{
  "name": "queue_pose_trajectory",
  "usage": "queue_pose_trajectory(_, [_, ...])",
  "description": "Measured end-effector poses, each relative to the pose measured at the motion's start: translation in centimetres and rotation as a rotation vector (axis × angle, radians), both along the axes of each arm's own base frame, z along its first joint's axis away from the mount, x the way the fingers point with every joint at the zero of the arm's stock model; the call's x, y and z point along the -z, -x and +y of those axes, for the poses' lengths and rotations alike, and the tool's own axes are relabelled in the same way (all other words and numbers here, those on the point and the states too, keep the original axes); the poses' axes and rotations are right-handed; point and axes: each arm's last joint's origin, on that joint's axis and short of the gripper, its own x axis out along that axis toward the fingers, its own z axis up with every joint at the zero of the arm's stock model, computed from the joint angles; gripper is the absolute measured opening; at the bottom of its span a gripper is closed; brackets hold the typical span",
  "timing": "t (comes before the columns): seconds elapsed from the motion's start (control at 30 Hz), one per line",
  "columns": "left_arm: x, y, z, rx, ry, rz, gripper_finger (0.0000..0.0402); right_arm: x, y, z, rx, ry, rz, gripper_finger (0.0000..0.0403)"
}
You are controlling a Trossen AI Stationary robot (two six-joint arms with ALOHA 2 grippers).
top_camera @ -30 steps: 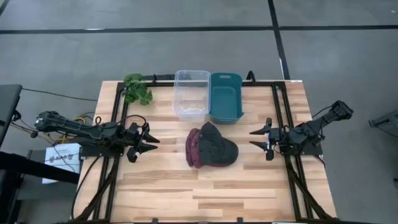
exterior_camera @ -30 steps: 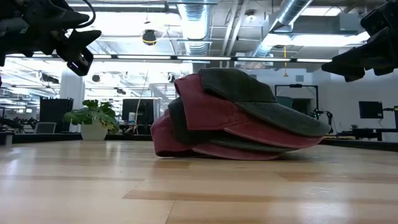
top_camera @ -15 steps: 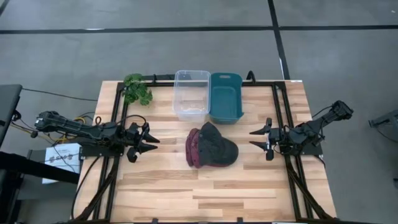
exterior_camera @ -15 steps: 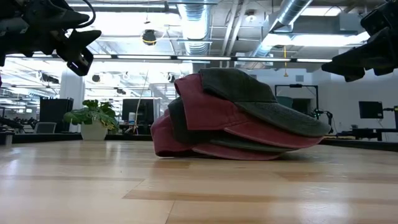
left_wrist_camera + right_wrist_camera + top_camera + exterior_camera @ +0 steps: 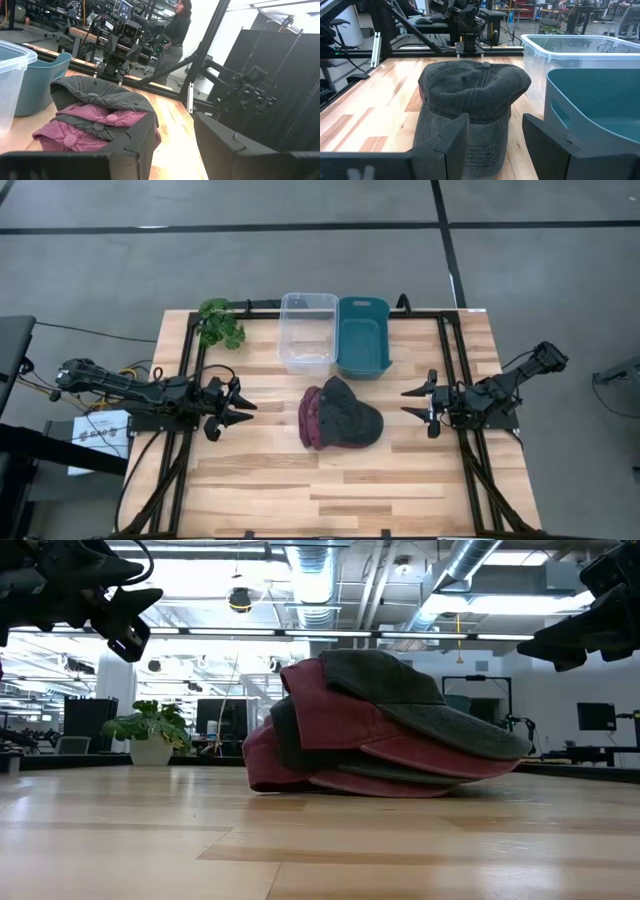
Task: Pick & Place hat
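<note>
Since the hats [image 5: 338,415] sit stacked just in front of the clear bin [image 5: 308,330] and teal bin [image 5: 363,336], nothing's placed yet. Left gripper [image 5: 243,407] and right gripper [image 5: 408,402] flank the pile, jaws spread, holding nothing.

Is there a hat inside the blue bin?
No, the teal bin looks empty in the high view, and the pile of hats sits on the table in front of it.

I see a clear plastic bin [image 5: 308,332] touching a teal bin [image 5: 363,337] at the far edge of my wooden counter [image 5: 260,480]. A leafy plant [image 5: 221,322] sits at its far left corner. A person [image 5: 175,37] stands beyond.
</note>
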Motion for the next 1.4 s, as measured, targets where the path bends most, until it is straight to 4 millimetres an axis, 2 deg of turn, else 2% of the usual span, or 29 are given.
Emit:
queue_pose_trajectory(0.6, [-0.1, 0.0, 0.0, -0.002, -0.004, -0.01, 0.0135, 0.0, 0.0, 0.0, 0.0, 0.0, 0.0, 0.0176])
queue_pose_trajectory(0.77, [-1.6, 0.2, 0.2, -0.062, -0.115, -0.193, 0.0135, 0.0, 0.0, 0.0, 0.001, 0.0, 0.0, 0.0176])
queue_pose_trajectory(0.9, [-2.5, 0.5, 0.2, -0.074, -0.117, -0.291, 0.0135, 0.0, 0.0, 0.0, 0.0, 0.007, 0.0, 0.0174])
queue_pose_trajectory(1.1, [-3.7, 1.0, 0.3, -0.087, -0.08, -0.427, 0.0135, 0.0, 0.0, 0.0, -0.031, 0.185, 0.013, 0.0174])
queue_pose_trajectory(1.27, [-3.9, 1.1, 0.4, -0.092, -0.053, -0.443, 0.0135, -0.3, -0.1, 0.0, -0.032, 0.191, -0.029, 0.0176])
queue_pose_trajectory(1.33, [-4.3, 1.0, 0.4, -0.108, -0.075, -0.453, 0.0135, -0.9, -0.2, 0.1, -0.027, 0.17, -0.081, 0.0175])
queue_pose_trajectory(1.4, [-4.9, 0.8, 0.4, -0.123, -0.119, -0.468, 0.0135, -1.5, -0.2, 0.1, -0.029, 0.225, -0.135, 0.0175])
